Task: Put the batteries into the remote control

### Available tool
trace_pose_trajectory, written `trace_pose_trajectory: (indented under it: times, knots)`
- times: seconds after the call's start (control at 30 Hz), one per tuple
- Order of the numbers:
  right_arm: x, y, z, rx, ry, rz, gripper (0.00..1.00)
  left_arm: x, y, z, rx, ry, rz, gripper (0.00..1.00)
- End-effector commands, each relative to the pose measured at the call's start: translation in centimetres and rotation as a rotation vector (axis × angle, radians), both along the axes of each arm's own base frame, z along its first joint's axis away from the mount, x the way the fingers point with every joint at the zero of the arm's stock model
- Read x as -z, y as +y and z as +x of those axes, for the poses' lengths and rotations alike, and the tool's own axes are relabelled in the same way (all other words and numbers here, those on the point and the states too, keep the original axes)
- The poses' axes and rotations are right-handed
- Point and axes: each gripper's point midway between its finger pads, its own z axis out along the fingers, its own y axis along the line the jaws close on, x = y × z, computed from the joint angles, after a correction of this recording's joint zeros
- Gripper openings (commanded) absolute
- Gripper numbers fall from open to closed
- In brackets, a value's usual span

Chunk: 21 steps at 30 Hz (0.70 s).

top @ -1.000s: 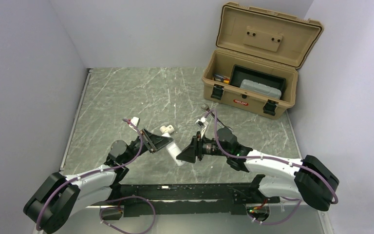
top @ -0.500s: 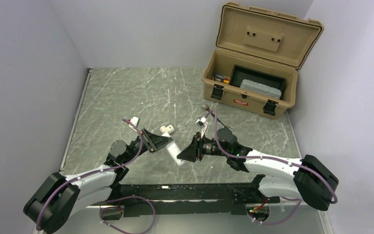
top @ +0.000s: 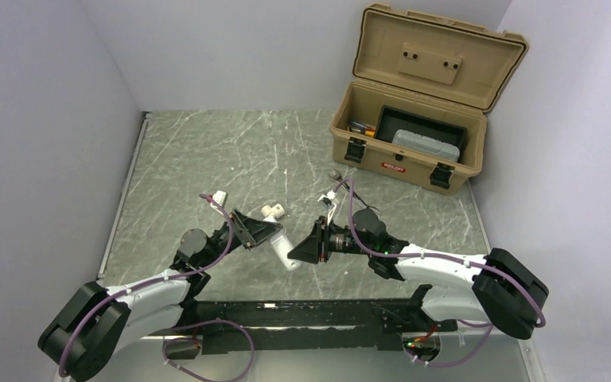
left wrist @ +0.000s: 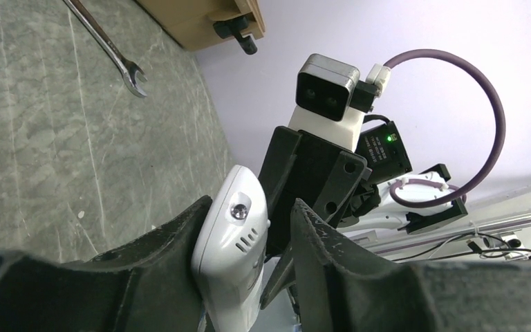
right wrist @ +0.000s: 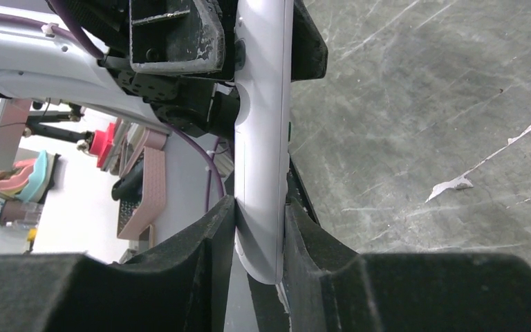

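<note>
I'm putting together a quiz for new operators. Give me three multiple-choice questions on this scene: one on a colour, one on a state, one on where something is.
1. What colour is the toolbox?
A) red B) tan C) blue
2. Its lid is:
A) open B) latched shut C) taken off
3. Where is the remote control?
A) inside the toolbox B) between the left gripper and the right gripper C) against the back wall

Answers: 1 B, its walls are tan. 2 A, it stands tipped back with the contents showing. 3 B, both wrist views show it between the fingers.
</note>
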Motion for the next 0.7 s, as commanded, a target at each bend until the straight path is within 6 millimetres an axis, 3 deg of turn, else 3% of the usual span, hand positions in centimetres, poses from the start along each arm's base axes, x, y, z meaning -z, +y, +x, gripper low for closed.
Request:
trace_pose_trajectory:
  times: [0.0, 0.17, 0.27, 0.43, 0.63, 0.67]
  knots:
    - [-2.33, 0.39, 0.3, -0.001, -0.064, 0.078, 0.0, -2.14, -0.11, -0.18, 0.008, -0.061, -0.042, 0.51]
    - [-2.28, 0.17, 0.35, 0.013, -0.068, 0.073, 0.0, -2.15, -0.21, -0.08, 0.012, -0.058, -0.043, 0.6]
    - [-2.15, 0.04, 0.36, 0.017, -0.067, 0.069, 0.0, -2.13, -0.25, 0.02, 0.011, -0.056, -0.046, 0.58]
    - [-2.02, 0.15, 0.31, 0.009, -0.062, 0.064, 0.0, -2.31, -0.26, -0.01, 0.012, -0.061, -0.059, 0.26]
    - [-1.89, 0.35, 0.24, -0.001, -0.054, 0.067, 0.0, -2.26, -0.19, -0.06, 0.011, -0.06, -0.061, 0.07]
    - [-1.87, 0.38, 0.25, -0.001, -0.052, 0.067, 0.05, -2.3, -0.17, -0.06, 0.01, -0.063, -0.061, 0.05]
